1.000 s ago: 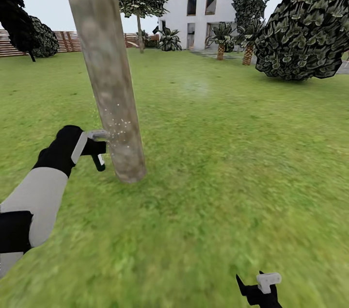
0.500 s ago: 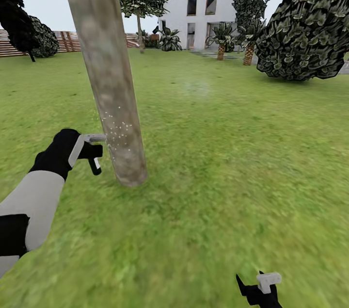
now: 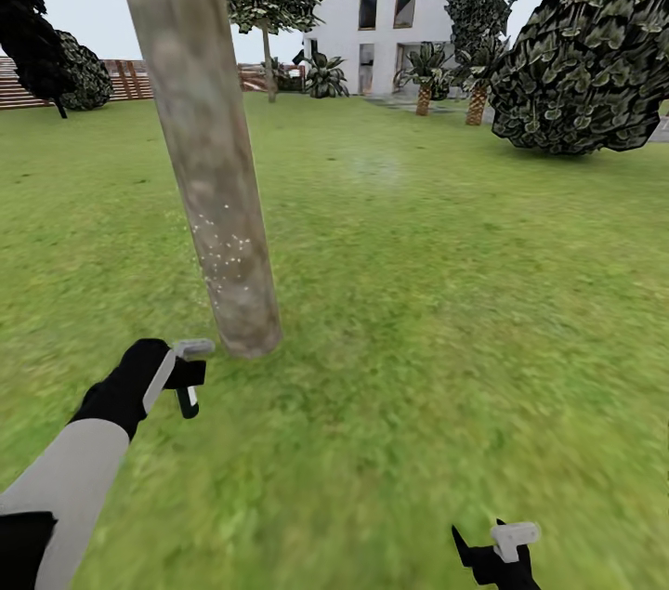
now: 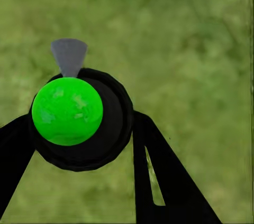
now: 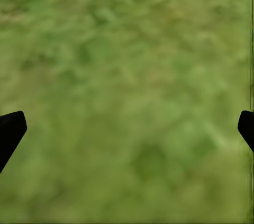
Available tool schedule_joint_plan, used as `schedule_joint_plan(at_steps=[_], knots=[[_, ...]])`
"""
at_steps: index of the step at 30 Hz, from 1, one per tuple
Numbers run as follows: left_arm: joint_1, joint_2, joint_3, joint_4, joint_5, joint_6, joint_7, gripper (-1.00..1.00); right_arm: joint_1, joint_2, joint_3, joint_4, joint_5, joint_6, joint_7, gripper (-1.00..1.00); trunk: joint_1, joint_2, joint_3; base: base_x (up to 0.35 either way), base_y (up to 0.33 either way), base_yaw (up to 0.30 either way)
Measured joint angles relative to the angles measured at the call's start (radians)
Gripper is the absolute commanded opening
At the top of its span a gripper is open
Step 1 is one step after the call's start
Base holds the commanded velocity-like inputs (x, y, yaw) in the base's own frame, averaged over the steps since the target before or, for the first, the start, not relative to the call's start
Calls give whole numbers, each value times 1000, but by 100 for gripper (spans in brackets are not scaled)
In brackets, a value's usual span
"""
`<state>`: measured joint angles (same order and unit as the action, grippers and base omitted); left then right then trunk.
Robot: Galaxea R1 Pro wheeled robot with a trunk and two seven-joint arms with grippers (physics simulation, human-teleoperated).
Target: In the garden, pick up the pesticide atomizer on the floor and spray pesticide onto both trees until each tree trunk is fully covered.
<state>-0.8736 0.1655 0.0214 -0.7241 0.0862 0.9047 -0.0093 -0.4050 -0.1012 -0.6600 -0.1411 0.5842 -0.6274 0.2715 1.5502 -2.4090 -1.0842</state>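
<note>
Left end effector [image 3: 186, 376] grips the pesticide atomizer [image 4: 67, 110]. Tree trunk [image 3: 209, 163] with whitish pesticide [image 3: 223, 251] stands at its 1 o'clock, apart. Right end effector [image 5: 127, 128] spread apart.

No text, label, brand, number or sign can be read anywhere: not on the house [image 3: 390, 5], the fence [image 3: 121, 81], the trunk [image 3: 200, 135], nor on the green-capped atomizer [image 4: 67, 110].

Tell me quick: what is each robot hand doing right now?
Left gripper: shut on the pesticide atomizer.
Right gripper: open, holding nothing, over grass.
</note>
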Motion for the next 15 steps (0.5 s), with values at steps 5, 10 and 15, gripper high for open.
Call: schedule_joint_plan(at_steps=[5,10,15], knots=[[69,-39,2,4,-3,-88,5,-100,0,0,0,0,0,0,0,100,0,0,0,201,-214,0],[94,-47,7,10,-2,-167,4,-100,0,0,0,0,0,0,0,100,0,0,0,261,-174,0],[117,-46,9,9,-6,-185,5,-100,0,0,0,0,0,0,0,100,0,0,0,251,-181,0]])
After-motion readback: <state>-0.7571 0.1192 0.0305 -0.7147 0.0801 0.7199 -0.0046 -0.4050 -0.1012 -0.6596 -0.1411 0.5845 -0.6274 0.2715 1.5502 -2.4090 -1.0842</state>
